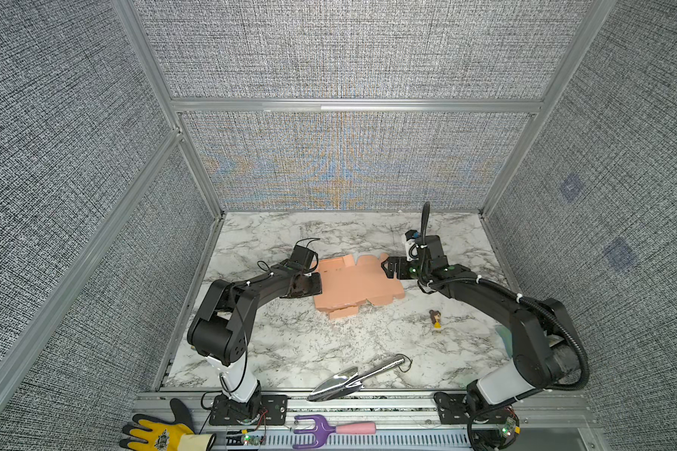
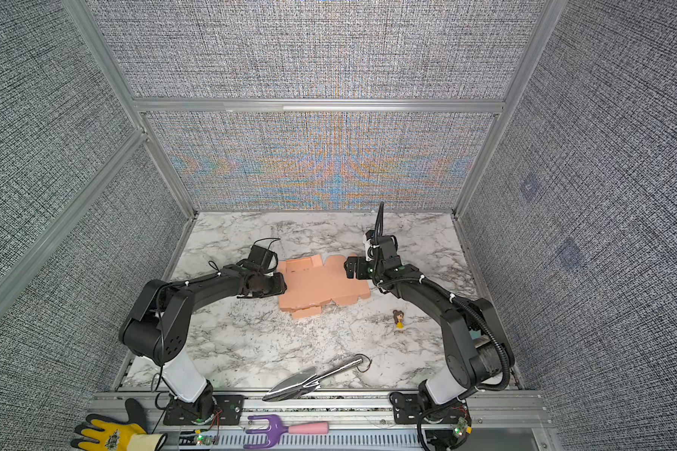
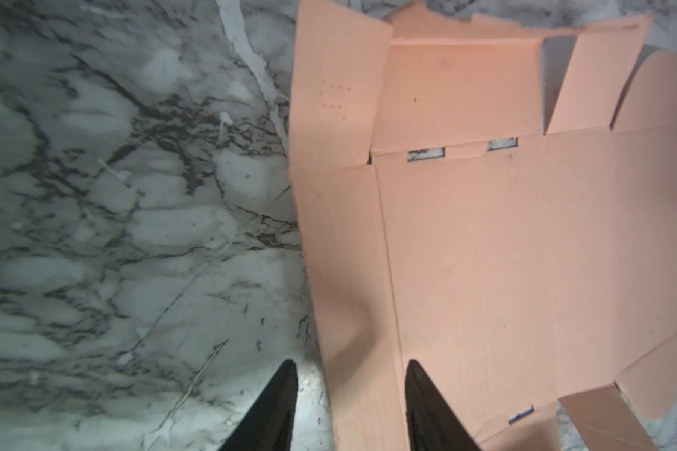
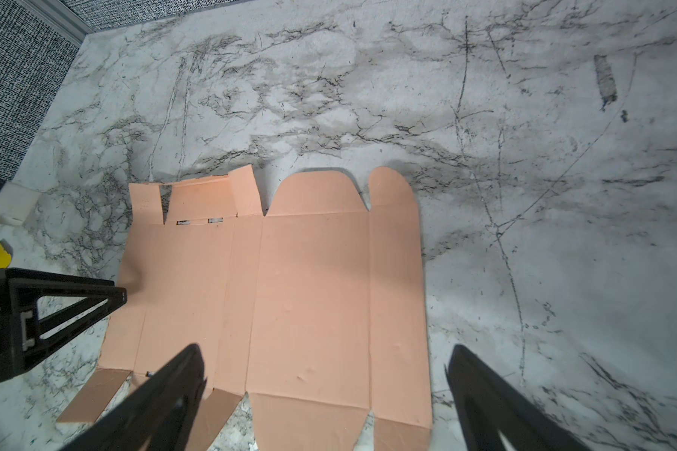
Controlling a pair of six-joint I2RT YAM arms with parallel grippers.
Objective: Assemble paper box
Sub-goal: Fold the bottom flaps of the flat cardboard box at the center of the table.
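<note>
The paper box [image 1: 358, 283] [image 2: 323, 285] lies as a flat salmon-pink sheet with creases, tabs and rounded flaps mid-table. My left gripper [image 1: 318, 283] [image 2: 283, 284] is at the sheet's left edge. In the left wrist view its jaws [image 3: 350, 365] stand apart astride the narrow edge panel of the sheet [image 3: 505, 254], one finger over marble and one over cardboard. My right gripper [image 1: 387, 267] [image 2: 350, 267] hovers at the sheet's right end. In the right wrist view it is wide open [image 4: 325, 351] above the sheet [image 4: 290, 293], holding nothing.
A small figurine [image 1: 435, 318] lies right of the sheet. A metal trowel [image 1: 356, 377] rests near the front edge. A purple hand fork [image 1: 321, 429] and a yellow glove [image 1: 161, 433] lie on the front rail. Grey walls close in three sides.
</note>
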